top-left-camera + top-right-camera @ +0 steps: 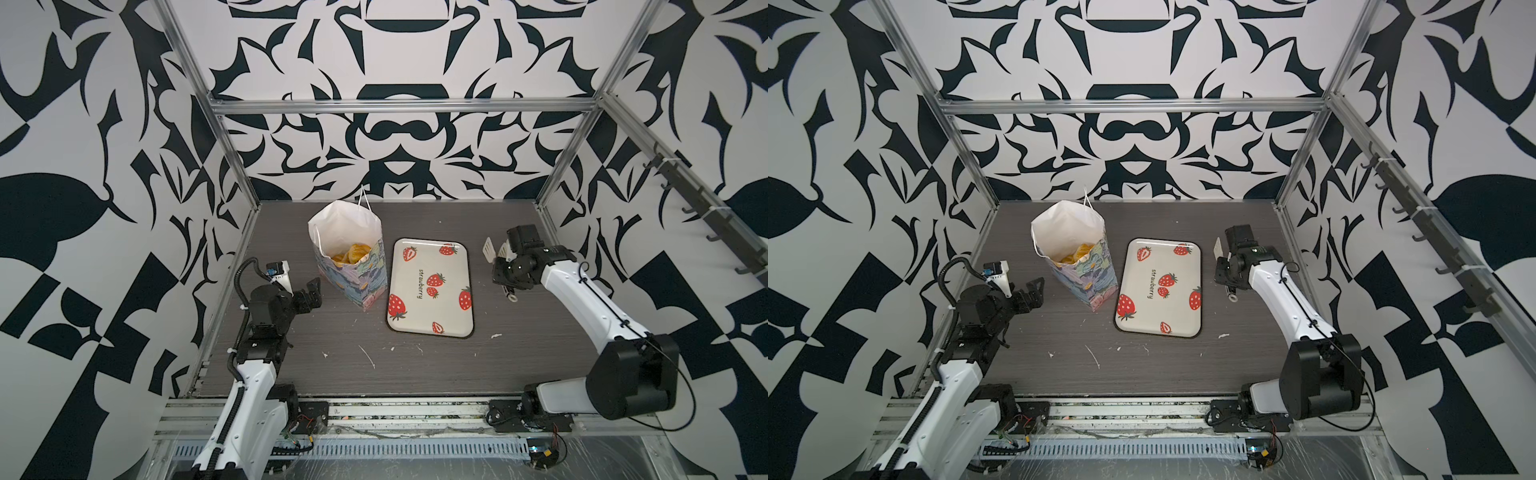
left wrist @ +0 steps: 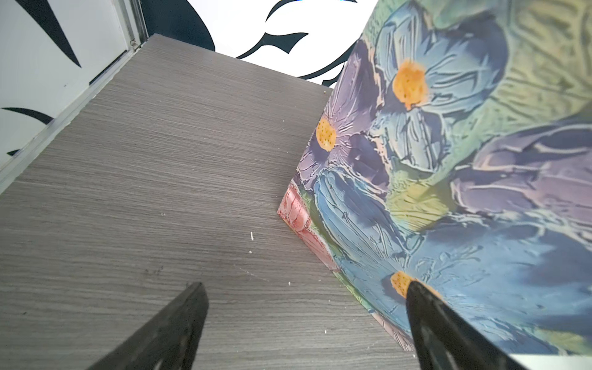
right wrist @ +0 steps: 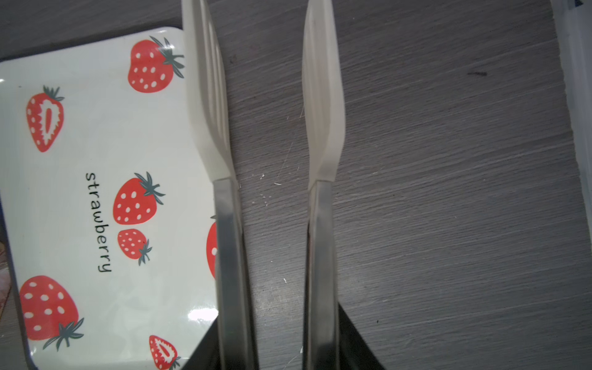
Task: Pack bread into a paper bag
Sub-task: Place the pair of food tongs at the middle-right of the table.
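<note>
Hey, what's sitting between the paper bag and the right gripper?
The strawberry tray lies between the paper bag and the right gripper holding tongs, seen in both top views.

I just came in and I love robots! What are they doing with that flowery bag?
Two robot arms are packing bread into a paper bag. The bread is already in the standing bag, and the strawberry tray has none on it. The right gripper has its jaws closed on tongs beside the tray. The left gripper sits next to the bag, jaws wide open, holding nothing.
</note>
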`<action>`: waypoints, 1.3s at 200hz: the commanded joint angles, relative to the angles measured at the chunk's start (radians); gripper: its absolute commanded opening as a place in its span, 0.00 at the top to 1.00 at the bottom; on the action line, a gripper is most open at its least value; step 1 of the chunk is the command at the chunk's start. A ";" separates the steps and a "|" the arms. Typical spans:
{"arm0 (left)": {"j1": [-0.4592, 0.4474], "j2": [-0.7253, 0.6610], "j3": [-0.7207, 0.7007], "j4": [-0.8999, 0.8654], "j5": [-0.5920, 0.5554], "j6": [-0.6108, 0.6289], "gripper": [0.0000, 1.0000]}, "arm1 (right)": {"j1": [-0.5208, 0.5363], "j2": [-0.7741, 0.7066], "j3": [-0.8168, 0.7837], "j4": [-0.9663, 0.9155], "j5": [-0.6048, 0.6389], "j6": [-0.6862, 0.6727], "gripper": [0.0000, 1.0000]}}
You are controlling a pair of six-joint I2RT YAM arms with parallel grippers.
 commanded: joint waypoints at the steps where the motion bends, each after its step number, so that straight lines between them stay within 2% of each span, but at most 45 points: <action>1: 0.003 -0.001 -0.015 0.093 0.064 0.064 0.01 | -0.010 0.013 0.002 0.066 0.006 0.019 0.57; 78: 0.002 0.003 -0.037 0.113 0.048 0.114 0.01 | -0.028 0.164 -0.034 0.137 0.016 0.024 0.58; 190: 0.001 0.003 -0.044 0.121 0.036 0.145 0.01 | -0.030 0.361 0.001 0.147 0.055 0.018 0.59; 244: 0.002 0.015 -0.039 0.109 0.022 0.155 0.01 | -0.029 0.367 -0.011 0.150 0.066 0.021 0.59; 260: 0.002 0.024 -0.038 0.114 0.017 0.155 0.01 | -0.030 0.357 -0.017 0.150 0.068 0.024 0.55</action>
